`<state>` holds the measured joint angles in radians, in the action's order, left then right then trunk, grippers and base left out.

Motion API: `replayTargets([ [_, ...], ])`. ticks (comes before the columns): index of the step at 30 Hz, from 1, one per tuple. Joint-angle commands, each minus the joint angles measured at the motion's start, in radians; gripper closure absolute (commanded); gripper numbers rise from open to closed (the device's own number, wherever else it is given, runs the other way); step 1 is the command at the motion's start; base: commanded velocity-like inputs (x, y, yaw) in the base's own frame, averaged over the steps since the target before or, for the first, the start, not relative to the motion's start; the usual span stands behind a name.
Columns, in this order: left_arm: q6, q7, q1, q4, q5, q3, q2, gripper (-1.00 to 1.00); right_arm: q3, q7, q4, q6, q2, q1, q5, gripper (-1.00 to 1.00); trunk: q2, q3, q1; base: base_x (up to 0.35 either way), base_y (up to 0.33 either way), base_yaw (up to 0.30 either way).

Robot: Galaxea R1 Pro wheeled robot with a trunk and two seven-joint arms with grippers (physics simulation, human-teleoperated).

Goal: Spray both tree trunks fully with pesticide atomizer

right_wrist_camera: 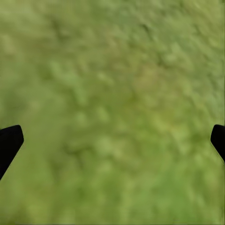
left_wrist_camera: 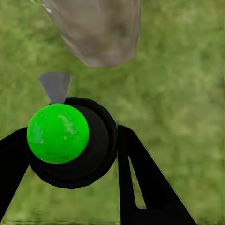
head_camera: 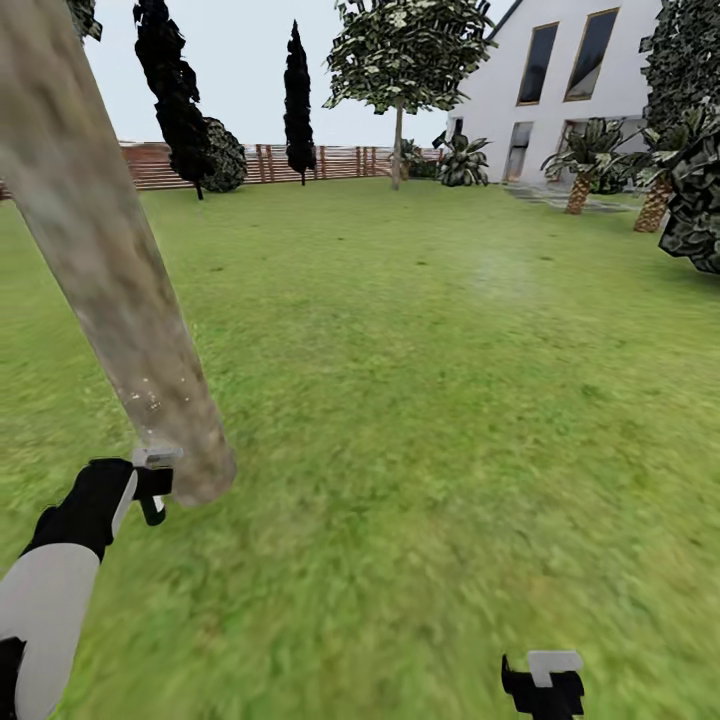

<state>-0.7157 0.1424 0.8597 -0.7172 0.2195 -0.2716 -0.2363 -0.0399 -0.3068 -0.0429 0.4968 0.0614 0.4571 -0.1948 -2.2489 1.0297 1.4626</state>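
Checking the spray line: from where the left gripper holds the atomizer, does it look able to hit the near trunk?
Probably yes. The left gripper holds the atomizer with its nozzle toward the tree trunk, close by, only grass between.

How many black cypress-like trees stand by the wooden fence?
2. One black tree stands at the fence's left part, beside a round dark bush; the other stands further right, before the fence. Others may be hidden behind the near trunk.
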Motion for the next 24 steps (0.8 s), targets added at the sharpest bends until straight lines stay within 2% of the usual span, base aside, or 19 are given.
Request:
replayTargets([
  [1,0.002,-0.003,-0.010,0.009,0.000,0.000,0.000,1.00,0.000,0.000,0.000,0.000,0.000,0.000,0.000,-1.00,0.000,0.000,0.000,0.237,-0.196,0.033],
  [3,0.011,-0.005,-0.028,0.029,0.000,-0.001,-0.001,1.00,0.000,0.000,0.000,0.000,0.001,0.000,0.000,-1.00,0.000,0.000,0.000,0.241,-0.189,0.006],
  [11,0.013,-0.007,-0.031,0.041,0.000,-0.001,-0.002,1.00,0.000,-0.001,0.000,0.000,0.001,0.000,0.000,-1.00,0.000,0.000,0.000,0.263,-0.173,0.024],
  [16,0.022,-0.007,-0.065,0.059,-0.001,-0.011,-0.008,1.00,0.000,0.000,0.000,-0.001,0.000,0.000,0.000,-1.00,0.000,0.000,0.000,0.278,-0.166,0.265],
  [18,0.066,-0.008,-0.085,0.060,-0.002,-0.014,-0.020,1.00,0.000,0.000,0.000,0.000,0.000,0.000,0.000,-1.00,0.000,0.000,0.000,0.281,-0.157,0.276],
  [22,0.085,-0.009,-0.099,0.061,-0.001,-0.015,-0.024,1.00,0.000,0.000,0.000,0.000,0.000,0.000,0.000,-1.00,0.000,0.000,0.000,0.303,-0.091,0.277],
  [24,0.089,-0.047,-0.112,0.061,-0.003,-0.015,-0.024,1.00,0.000,0.000,0.000,0.000,0.000,0.000,0.000,-1.00,0.000,0.000,0.000,0.323,-0.007,0.277],
])
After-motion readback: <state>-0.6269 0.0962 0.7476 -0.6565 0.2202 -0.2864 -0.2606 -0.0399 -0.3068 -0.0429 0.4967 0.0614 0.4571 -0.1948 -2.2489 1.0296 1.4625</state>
